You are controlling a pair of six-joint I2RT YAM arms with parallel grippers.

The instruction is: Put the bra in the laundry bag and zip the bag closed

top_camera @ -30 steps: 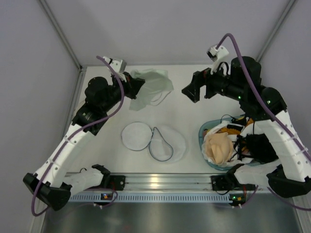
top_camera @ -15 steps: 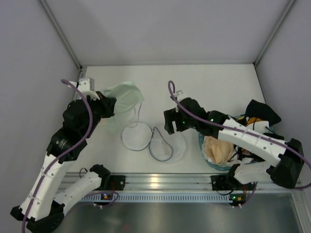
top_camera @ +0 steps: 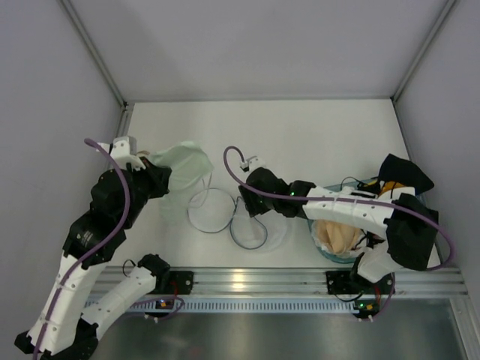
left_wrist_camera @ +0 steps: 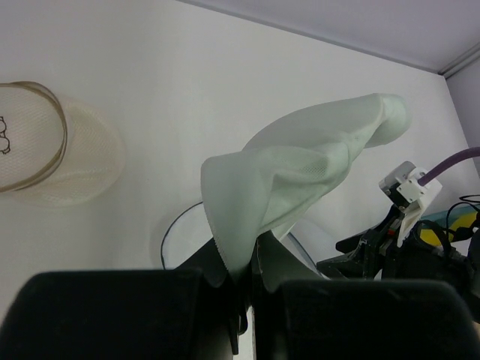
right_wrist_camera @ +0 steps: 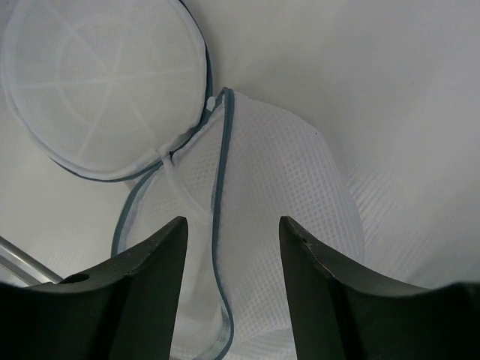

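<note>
The bra (top_camera: 184, 165) is pale green and hangs from my left gripper (top_camera: 159, 178), which is shut on its edge at the left of the table. In the left wrist view the bra (left_wrist_camera: 300, 169) rises from the closed jaws of that gripper (left_wrist_camera: 251, 281). The laundry bag (top_camera: 271, 229) lies flat mid-table, white mesh with a dark rim, its round lid (top_camera: 208, 211) folded open to the left. My right gripper (top_camera: 241, 204) hovers above the bag's opening. Its fingers stand open (right_wrist_camera: 234, 225) above the dark rim (right_wrist_camera: 217, 247), with the mesh (right_wrist_camera: 285, 195) beneath them and the lid (right_wrist_camera: 105, 90) beyond.
A blue basket (top_camera: 321, 247) of garments stands at the right under my right arm, with a black garment (top_camera: 405, 176) draped at its far side. Another small mesh pouch (left_wrist_camera: 52, 150) lies far left in the left wrist view. Grey walls enclose the table.
The right arm swung from the far right down toward the laundry bag and its jaws narrowed. The left arm carried the bra back toward the near left.
</note>
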